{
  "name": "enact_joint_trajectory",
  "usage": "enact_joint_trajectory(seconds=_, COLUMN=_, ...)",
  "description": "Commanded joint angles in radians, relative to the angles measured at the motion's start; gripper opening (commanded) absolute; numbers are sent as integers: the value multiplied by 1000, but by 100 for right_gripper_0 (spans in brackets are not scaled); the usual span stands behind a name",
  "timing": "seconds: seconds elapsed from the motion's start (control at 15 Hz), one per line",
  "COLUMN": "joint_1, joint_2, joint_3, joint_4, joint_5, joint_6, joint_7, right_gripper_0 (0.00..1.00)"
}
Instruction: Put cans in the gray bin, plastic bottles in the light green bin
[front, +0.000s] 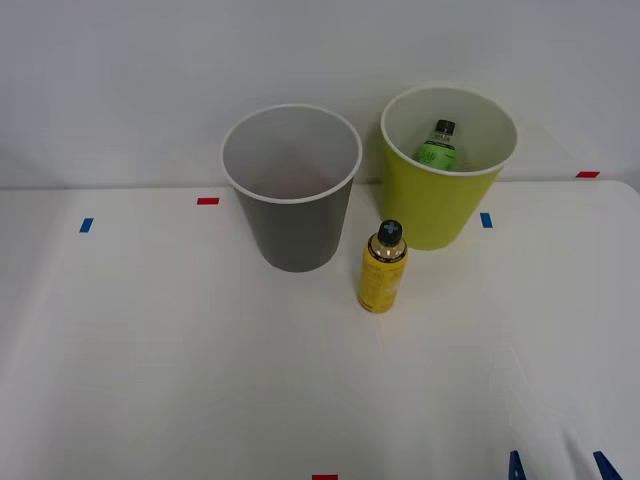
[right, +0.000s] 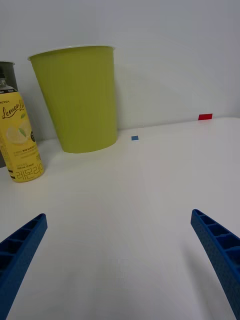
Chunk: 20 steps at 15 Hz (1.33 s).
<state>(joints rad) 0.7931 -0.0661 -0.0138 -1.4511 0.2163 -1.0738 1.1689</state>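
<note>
Standing upright on the white bench (front: 150, 350): a bright yellow lemon-drink bottle (front: 382, 268) with gold neck and dark cap, just in front of the gap between the gray bin (front: 292, 190) and the light green bin (front: 446, 170). Inside the light green bin, a green-labelled bottle (front: 438, 146), dark-capped. Low at the near right, the right pincer (right: 120, 260), blue ribbed fingers (right: 220, 250) spread wide, gripping nothing.

Front view: high, angled forward and down over the table (front: 150, 380). Right wrist view: low, near the tabletop, facing level. Shared: light green bin (front: 440, 205) (right: 82, 100), yellow bottle (front: 382, 270) (right: 20, 140).
</note>
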Motion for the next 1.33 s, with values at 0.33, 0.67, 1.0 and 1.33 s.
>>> enact_joint_trajectory(seconds=0.33, joint_1=0, joint_2=0, joint_3=0, joint_4=0, joint_5=0, joint_6=0, joint_7=0, right_gripper_0=100)
enact_joint_trajectory(seconds=0.67, joint_1=0, joint_2=0, joint_3=0, joint_4=0, joint_5=0, joint_6=0, joint_7=0, right_gripper_0=100)
enact_joint_trajectory(seconds=1.0, joint_1=-9, joint_2=-12, joint_3=28, joint_4=38, joint_5=-26, joint_6=-3, joint_7=8, right_gripper_0=100)
enact_joint_trajectory(seconds=1.33, joint_1=-43, joint_2=-181, joint_3=201, joint_4=-69, joint_5=-158, joint_6=6, joint_7=48, right_gripper_0=100)
